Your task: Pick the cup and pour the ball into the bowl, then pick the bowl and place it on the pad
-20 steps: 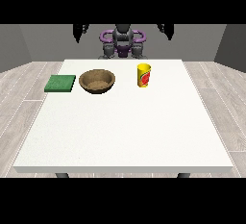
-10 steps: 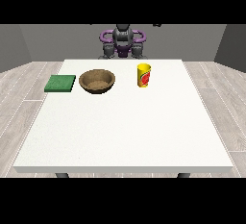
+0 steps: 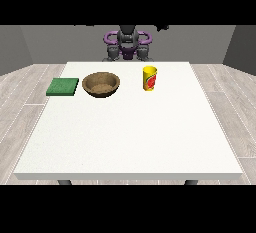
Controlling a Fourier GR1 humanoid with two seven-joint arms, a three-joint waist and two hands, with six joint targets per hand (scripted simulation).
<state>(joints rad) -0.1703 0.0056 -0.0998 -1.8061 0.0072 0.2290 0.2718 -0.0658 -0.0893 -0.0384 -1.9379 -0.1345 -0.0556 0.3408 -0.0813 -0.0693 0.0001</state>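
You see the yellow cup [image 3: 149,78] upright on the surface [image 3: 130,137], right of the brown bowl [image 3: 101,84]; green pad [image 3: 63,86] lies leftmost. Contents indiscernible; neither hand shows.

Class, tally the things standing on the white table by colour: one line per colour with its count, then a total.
Green: 1, the pad
Brown: 1, the bowl
Yellow: 1, the cup
Total: 3
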